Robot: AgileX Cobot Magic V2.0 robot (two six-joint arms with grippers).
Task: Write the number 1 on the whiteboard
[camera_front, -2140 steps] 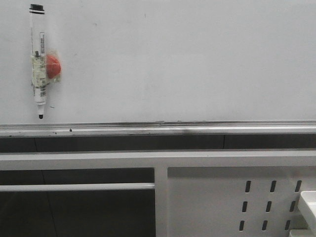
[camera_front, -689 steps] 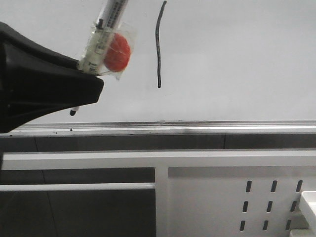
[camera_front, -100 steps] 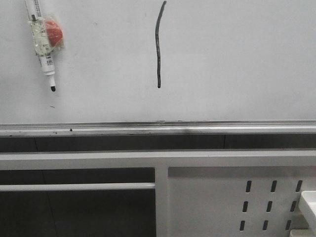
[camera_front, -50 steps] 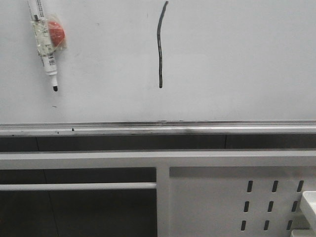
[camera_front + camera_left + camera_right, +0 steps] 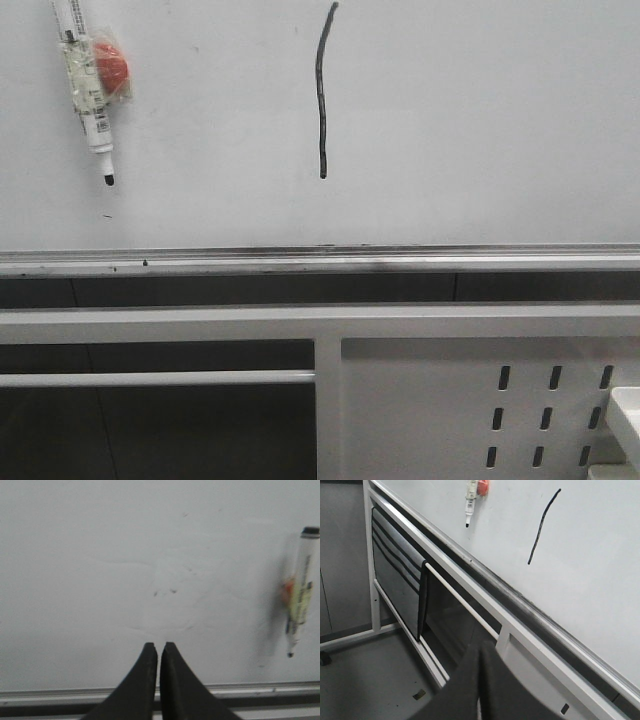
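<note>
The number 1 (image 5: 321,90) is a thin black, slightly bowed vertical stroke on the white whiteboard (image 5: 480,120); it also shows in the right wrist view (image 5: 543,525). A white marker (image 5: 88,95) with a red magnet taped to it sticks to the board at the upper left, tip down, and it shows in both wrist views (image 5: 299,610) (image 5: 470,500). Neither gripper shows in the front view. My left gripper (image 5: 159,646) is shut and empty, facing bare board left of the marker. My right gripper (image 5: 481,646) is shut and empty, low in front of the frame.
A silver tray rail (image 5: 320,262) runs along the board's lower edge. Below it is a white metal frame with a perforated panel (image 5: 500,410) and a thin horizontal bar (image 5: 150,379). A white object's corner (image 5: 625,415) sits at the lower right.
Since one second ago the marker and the stroke have not moved, apart from a slight camera shake. Earlier, the left gripper held the marker beside the finished stroke; now it hangs on the board alone.
</note>
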